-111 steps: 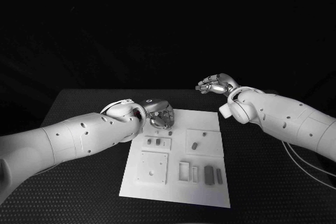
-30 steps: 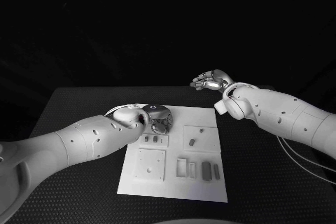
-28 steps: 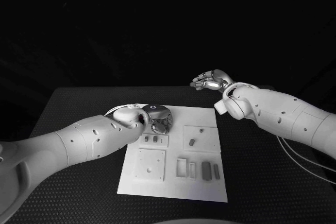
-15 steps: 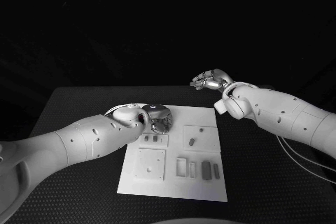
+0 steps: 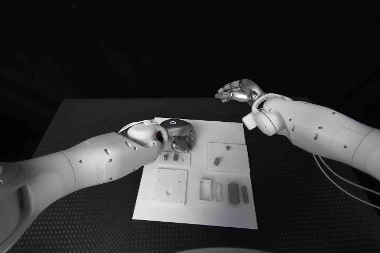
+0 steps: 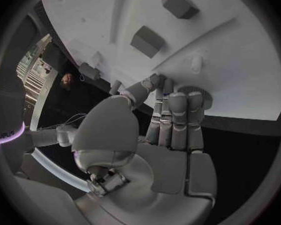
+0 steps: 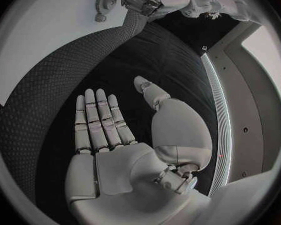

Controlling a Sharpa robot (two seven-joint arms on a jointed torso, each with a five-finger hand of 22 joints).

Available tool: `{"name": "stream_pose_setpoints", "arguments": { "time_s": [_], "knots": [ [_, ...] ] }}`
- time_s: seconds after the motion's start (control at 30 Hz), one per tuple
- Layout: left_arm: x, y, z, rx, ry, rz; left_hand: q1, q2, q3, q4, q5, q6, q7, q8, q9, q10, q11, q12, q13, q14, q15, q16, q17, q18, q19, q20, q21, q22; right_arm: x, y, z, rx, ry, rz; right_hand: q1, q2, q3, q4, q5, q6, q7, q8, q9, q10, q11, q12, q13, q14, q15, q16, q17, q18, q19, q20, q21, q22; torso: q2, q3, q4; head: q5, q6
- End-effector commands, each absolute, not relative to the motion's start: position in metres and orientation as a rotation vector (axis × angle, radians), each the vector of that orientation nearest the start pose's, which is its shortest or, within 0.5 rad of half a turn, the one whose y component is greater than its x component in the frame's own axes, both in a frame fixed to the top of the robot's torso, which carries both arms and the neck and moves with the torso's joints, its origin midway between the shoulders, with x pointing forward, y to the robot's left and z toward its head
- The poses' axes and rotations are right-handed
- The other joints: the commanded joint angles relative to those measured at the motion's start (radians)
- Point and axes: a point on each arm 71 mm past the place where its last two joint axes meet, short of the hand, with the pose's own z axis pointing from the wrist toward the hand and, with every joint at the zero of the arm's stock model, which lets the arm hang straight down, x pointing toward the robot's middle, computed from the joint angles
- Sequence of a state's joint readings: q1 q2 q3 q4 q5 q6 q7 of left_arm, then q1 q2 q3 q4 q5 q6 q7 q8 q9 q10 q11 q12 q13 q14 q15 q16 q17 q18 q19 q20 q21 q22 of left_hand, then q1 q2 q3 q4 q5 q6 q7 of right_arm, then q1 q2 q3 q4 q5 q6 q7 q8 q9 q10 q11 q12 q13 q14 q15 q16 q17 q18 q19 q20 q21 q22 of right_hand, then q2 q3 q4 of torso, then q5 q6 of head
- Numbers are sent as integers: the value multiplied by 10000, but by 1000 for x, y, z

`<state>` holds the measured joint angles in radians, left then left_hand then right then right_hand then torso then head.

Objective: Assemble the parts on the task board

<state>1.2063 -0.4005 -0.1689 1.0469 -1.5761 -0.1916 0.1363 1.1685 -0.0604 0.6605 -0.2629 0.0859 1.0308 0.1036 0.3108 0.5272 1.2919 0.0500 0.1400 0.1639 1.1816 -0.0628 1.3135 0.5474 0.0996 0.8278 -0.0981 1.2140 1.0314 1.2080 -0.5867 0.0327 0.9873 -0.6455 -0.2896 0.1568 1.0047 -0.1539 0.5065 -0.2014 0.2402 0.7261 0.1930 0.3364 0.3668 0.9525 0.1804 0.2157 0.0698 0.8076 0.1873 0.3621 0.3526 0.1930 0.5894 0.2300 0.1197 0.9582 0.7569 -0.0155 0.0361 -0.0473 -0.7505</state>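
The white task board [image 5: 198, 209] lies in the middle of the table. My left hand [image 5: 180, 133] hovers low over its far left corner. In the left wrist view its fingertips [image 6: 178, 87] touch a round toothed gear [image 6: 200, 96] lying flat on the board [image 6: 240, 85], beside a small peg [image 6: 195, 62]. The thumb tip lies against the first fingertip; I cannot tell whether anything is pinched there. The right wrist view shows the same gear [image 7: 106, 0] and peg [image 7: 101, 18]. My right hand [image 5: 240, 91] is raised beyond the board's far right corner, holding nothing.
Dark parts lie on the board: two [image 5: 217, 161] on the right square plate and two long ones [image 5: 234, 192] near the right edge. A raised square plate [image 5: 173, 186] sits near left. Two blocks [image 6: 147, 41] stand close to the left hand.
Since the oldest frame the camera has shifted. Over the last second both hands have stayed almost still, the left over the far left corner, the right raised.
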Motion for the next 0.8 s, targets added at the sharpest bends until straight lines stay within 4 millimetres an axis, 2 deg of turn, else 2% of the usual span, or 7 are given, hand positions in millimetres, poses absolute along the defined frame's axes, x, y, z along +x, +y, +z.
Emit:
{"name": "stream_pose_setpoints", "arguments": {
  "time_s": [0.03, 0.2, 0.5, 0.8],
  "knots": [
    [526, 88, -245, 5521, 17097, -7441, -41, 85, 53, -10, 52, 72, 12, 28, 13, 76, -9, -48, -6, 116, -7, 47, -21, 210, 81, -590, 34, -11, 581, -235, -187, 6448, 15599, 9935, -12, 54, -63, 2, 63, -85, 249, 60, -18, 14, 6, -41, -12, -91, 4, 50, -11, -55, -47, 25, -57, 13, -1, -2, 4, 2, 21],
    [526, 91, -240, 5237, 16859, -7674, -49, 54, 78, -30, 117, 91, 5, 28, 11, 97, -13, -86, -18, 147, -12, 46, -41, 215, 100, -601, 36, -26, 581, -236, -187, 6460, 15589, 9907, -11, 54, -63, 1, 63, -86, 249, 60, -19, 15, 6, -42, -11, -92, 4, 51, -13, -55, -47, 25, -59, 16, 0, -8, 21, -14, 44],
    [529, 94, -218, 4298, 16439, -8353, -56, 50, 95, -30, 136, 100, 3, 24, 6, 114, -15, -112, -27, 181, -15, 47, -55, 216, 117, -607, 32, -40, 581, -238, -187, 6468, 15585, 9889, -9, 53, -63, 0, 63, -86, 248, 61, -21, 16, 5, -43, -11, -94, 4, 54, -17, -55, -46, 25, -65, 21, -4, 7, 25, 32, 71],
    [534, 125, -212, 3035, 17305, -8503, -73, 67, 105, -25, 130, 94, 7, 13, -1, 126, -15, -141, -37, 210, -15, 38, -74, 218, 141, -612, 33, -55, 580, -243, -186, 6501, 15568, 9817, -7, 48, -64, -2, 62, -85, 248, 63, -23, 16, 4, -44, -11, -94, 4, 57, -20, -55, -44, 25, -70, 26, -9, 14, 21, 59, 85]
  ]
}}
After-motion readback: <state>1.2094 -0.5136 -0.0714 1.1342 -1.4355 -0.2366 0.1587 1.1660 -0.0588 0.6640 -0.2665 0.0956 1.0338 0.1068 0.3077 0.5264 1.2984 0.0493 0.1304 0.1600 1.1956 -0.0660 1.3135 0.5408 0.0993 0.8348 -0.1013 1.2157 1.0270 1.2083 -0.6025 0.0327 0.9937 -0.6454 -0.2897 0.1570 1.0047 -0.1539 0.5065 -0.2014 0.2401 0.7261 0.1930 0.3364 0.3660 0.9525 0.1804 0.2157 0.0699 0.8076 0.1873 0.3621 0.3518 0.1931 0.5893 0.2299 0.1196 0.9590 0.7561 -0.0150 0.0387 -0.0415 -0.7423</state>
